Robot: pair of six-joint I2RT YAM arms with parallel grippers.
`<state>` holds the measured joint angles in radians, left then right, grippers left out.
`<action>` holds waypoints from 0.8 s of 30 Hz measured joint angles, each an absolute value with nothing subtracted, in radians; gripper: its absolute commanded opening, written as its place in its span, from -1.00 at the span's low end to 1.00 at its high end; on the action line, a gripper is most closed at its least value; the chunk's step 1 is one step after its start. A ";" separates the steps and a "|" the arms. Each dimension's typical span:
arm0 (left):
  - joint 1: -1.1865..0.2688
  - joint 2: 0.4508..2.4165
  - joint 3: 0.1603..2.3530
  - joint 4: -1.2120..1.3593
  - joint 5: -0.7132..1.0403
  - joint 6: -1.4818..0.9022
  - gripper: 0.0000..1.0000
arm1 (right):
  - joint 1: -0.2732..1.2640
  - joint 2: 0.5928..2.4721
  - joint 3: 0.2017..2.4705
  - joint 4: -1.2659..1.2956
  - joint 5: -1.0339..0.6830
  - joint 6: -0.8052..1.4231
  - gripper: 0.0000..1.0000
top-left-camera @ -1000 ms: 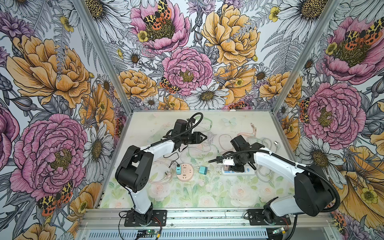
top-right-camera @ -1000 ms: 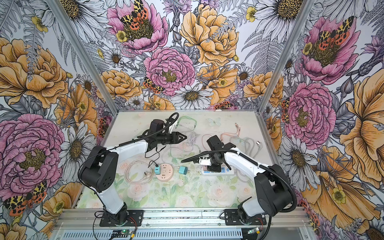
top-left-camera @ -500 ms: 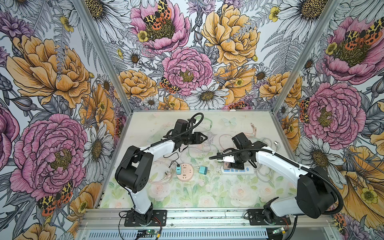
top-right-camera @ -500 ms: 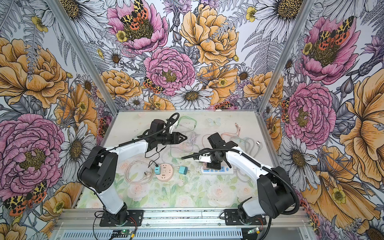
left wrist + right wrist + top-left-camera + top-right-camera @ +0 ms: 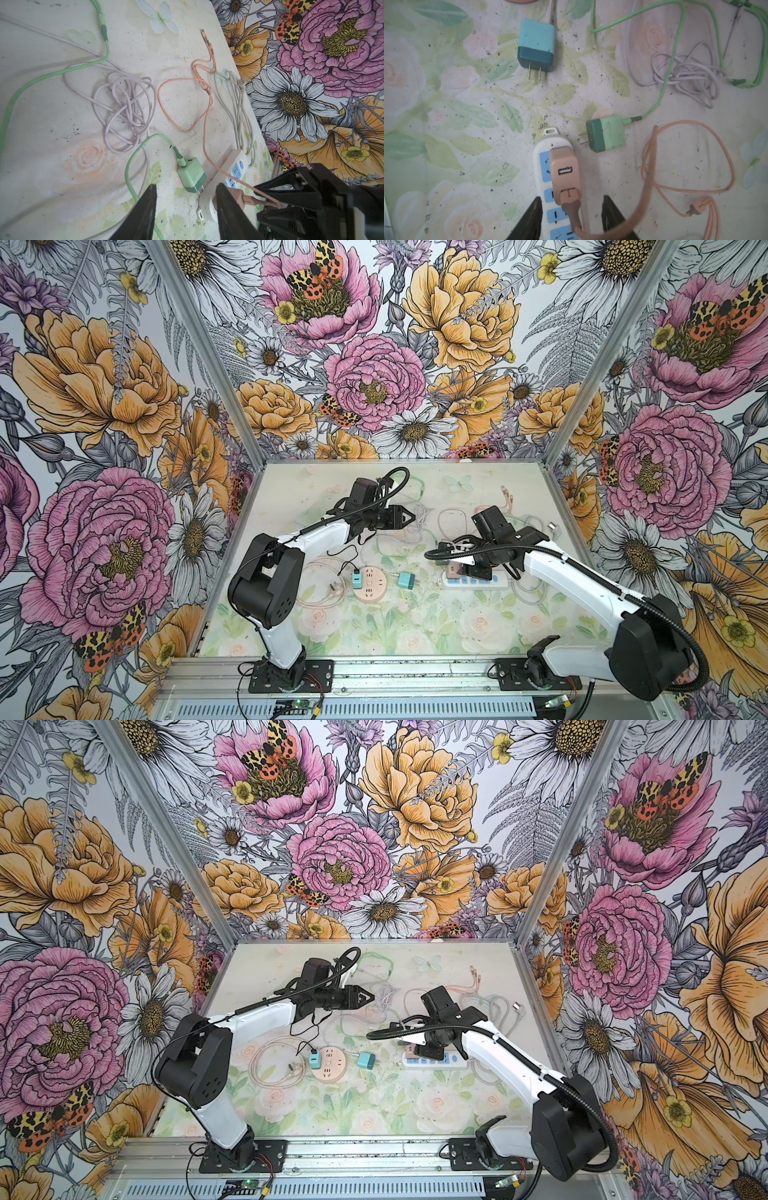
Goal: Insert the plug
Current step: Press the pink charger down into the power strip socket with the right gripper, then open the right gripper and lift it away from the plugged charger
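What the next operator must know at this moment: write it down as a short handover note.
Left claw: open, empty, hovering above the table.
Right claw: open, straddling the pink charger, not gripping it.
Things: the pink charger stands in the end socket of the white power strip. The green charger and the blue charger lie loose on the table, prongs bare.
Done: the pink charger looks seated.
Left: lift the right claw clear and check the seating.
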<state>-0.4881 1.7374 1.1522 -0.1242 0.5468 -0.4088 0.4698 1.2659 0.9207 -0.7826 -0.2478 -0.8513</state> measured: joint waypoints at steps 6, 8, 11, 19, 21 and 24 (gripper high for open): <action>-0.515 1.708 1.209 -0.253 0.450 -0.354 0.02 | 0.470 1.120 0.874 -0.753 -0.199 -0.715 0.11; -0.516 1.701 1.219 -0.289 0.424 -0.348 0.03 | 0.469 1.066 0.853 -0.717 -0.154 -0.661 0.16; -0.522 1.702 1.252 -0.346 0.376 -0.337 0.04 | 0.467 0.959 0.806 -0.616 -0.069 -0.570 0.41; -0.611 1.850 1.501 -0.463 0.217 -0.305 0.07 | 0.361 0.869 0.842 -0.413 0.111 -0.224 0.74; -0.640 1.928 1.586 -0.502 0.172 -0.295 0.07 | 0.329 0.893 0.878 -0.398 0.088 -0.172 0.74; -0.673 2.050 1.708 -0.575 0.104 -0.288 0.07 | 0.319 0.945 0.918 -0.382 0.065 -0.120 0.73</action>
<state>-0.6731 2.0502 1.7084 -0.5755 0.1036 -0.2878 0.3191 0.9451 0.9184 -0.3817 0.0654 -0.1204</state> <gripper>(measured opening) 0.535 0.870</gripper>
